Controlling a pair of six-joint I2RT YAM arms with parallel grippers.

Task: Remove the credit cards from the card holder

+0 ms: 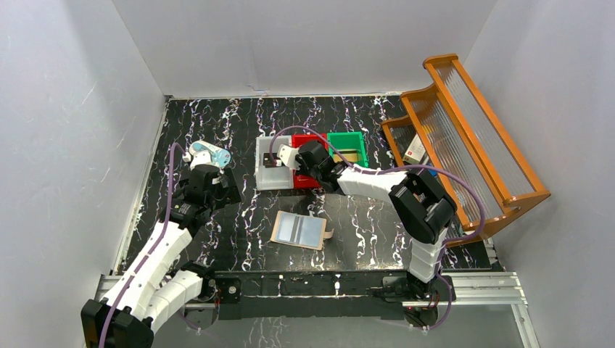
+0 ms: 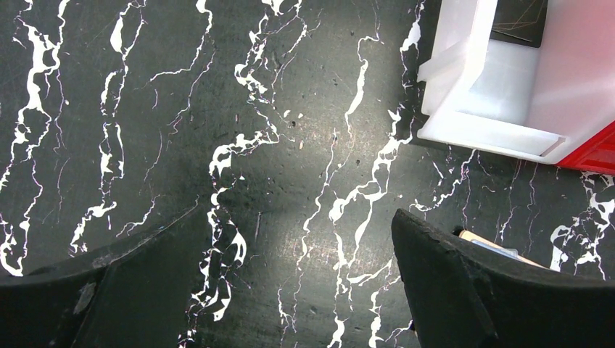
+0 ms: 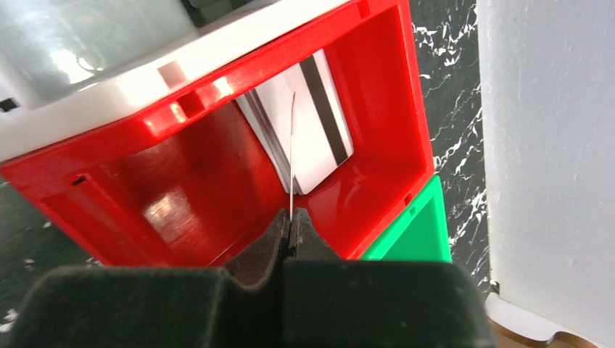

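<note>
Black, white-veined surface point(image 1: 217, 239) enclosed by plain white walls, with two arms mounted at its near edge. One card holder point(image 1: 299, 230) lies opened flat on the surface between the two arms, pale inner pockets facing up; whether any card is left in the pockets cannot be told. The left pincer point(image 2: 300, 217) hangs over bare surface to the left of the bins, jaws spread wide and holding nothing; a tan corner of the card holder shows behind its right finger point(image 2: 450, 290). Beyond the card holder stand three bins side by side and touching: one white bin point(image 1: 270, 180), one red bin point(image 3: 181, 174), one green bin point(image 1: 348, 138). The right pincer point(image 3: 290, 228) is above the red bin, jaws closed on one thin card point(image 3: 291, 145) seen edge-on and upright. At least one second card point(image 3: 319, 156), white-faced with a dark stripe, leans against the far wall inside the red bin. One tan flat item point(image 1: 350, 154) lies in the green bin. At far right stands one stepped wooden rack point(image 1: 464, 138)
</note>
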